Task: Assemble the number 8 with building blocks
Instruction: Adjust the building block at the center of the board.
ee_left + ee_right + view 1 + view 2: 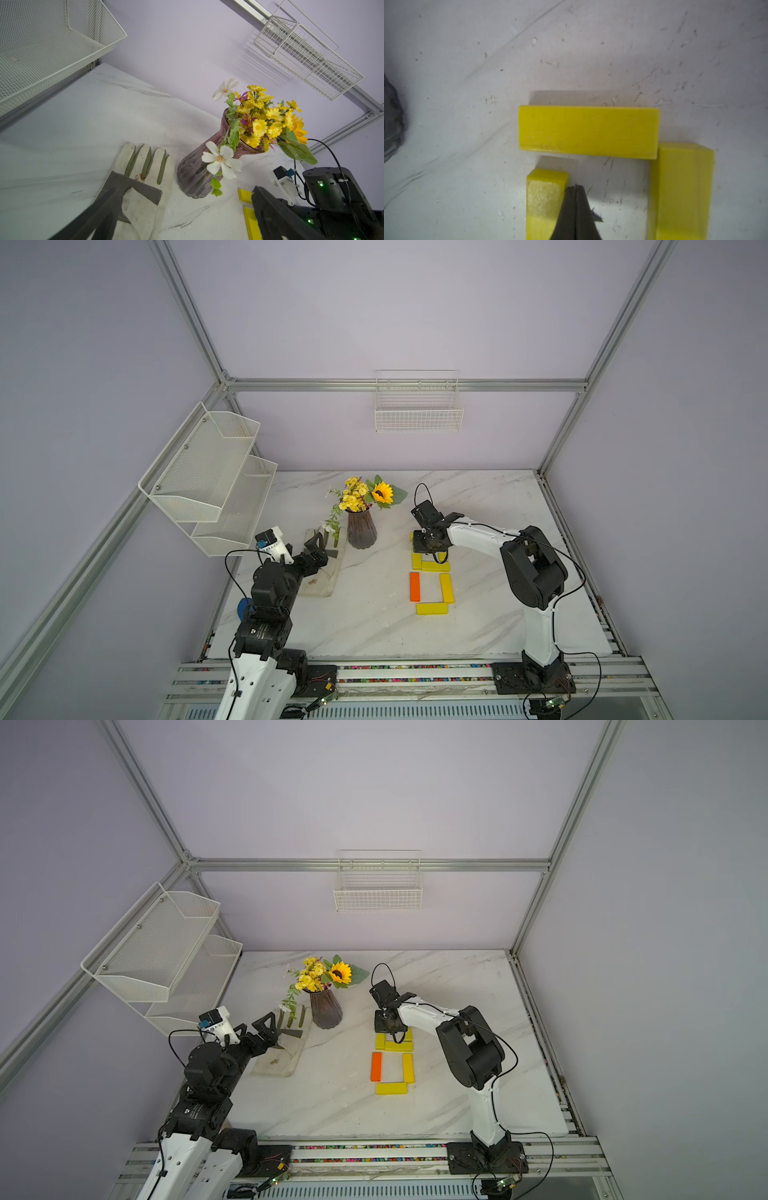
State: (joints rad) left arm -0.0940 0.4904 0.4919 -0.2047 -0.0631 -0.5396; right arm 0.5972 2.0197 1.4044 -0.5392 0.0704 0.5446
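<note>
Nearest the robot, the lower loop of the number 8 (399,1046) lies finished on the desk (365,626). It has a yellow base bar (432,608), the orange bar (414,586) and a yellow side bar (446,588) as uprights, and the yellow middle bar (435,566) across their far ends.

Just beyond, the right gripper (576,199) hangs low over the upper loop, its jaws pressed together and holding nothing. In the right wrist view its tip touches the inner side of one yellow upright (546,203), whose end stops short of the top bar (588,132). The other upright (683,193) meets that bar.

The step in hand looks like squaring up the upper loop by nudging. The next move likely calls for a light outward push that lines the upright up under the top bar's end without shifting its neighbours.

The left gripper (322,547) waits aside over a glove (145,187), jaws wide and empty. Farther back stands the vase (361,531).
</note>
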